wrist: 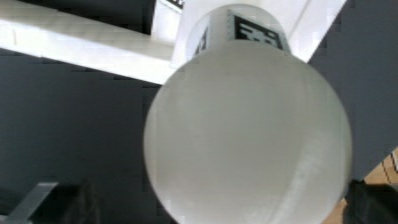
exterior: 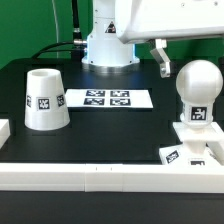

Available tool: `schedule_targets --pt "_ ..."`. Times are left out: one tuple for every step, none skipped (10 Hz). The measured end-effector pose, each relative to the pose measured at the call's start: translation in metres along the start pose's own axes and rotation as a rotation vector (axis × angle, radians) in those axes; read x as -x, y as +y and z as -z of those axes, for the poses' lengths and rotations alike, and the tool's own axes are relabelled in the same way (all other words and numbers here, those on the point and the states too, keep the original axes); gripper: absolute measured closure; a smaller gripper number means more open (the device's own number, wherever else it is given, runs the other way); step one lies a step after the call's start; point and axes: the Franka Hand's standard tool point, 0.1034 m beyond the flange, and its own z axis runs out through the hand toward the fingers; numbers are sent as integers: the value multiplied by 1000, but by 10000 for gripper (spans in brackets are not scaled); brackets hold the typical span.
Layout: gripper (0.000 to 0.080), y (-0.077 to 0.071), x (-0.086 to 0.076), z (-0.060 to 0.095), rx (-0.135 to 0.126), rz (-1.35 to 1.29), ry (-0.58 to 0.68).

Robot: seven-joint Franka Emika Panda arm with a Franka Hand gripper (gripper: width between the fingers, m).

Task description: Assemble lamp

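Observation:
The white round-topped bulb (exterior: pixel 197 88) stands upright on the low square base block (exterior: pixel 188 150) at the exterior view's right. The tapered shade (exterior: pixel 45 100) stands mouth down at the exterior view's left. My gripper (exterior: pixel 162 58) hangs above and just behind the bulb, with only one finger clearly visible in the exterior view. In the wrist view the bulb (wrist: pixel 240 130) fills the middle, and its tagged neck is visible. My gripper (wrist: pixel 210 205) is open, with a dark finger (wrist: pixel 43 200) at each edge of that view, apart from the bulb.
The marker board (exterior: pixel 108 98) lies flat mid-table in front of the arm's white pedestal (exterior: pixel 108 45). The long white rail border (exterior: pixel 100 175) runs along the near edge, with a short piece at the far left (exterior: pixel 4 130). It also shows in the wrist view (wrist: pixel 89 55).

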Motion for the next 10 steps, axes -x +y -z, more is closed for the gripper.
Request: schedule_targets --pt "101 -1 2 -1 -6 -2 -19" --pt "101 -6 6 -2 -27 -10 -88" --pt "101 -10 5 -3 -42 -11 -136" --pt "101 -14 8 -5 -64 -1 -221" --pt "101 -16 11 -6 -81 7 -295" --pt "101 -16 12 -8 -90 16 -348" --pt "101 -14 11 -11 -88 17 -341" --pt "101 -12 12 -13 -86 19 -338" --pt "101 -12 12 -13 -86 20 -334" --pt "101 -13 11 -13 -85 21 -333"
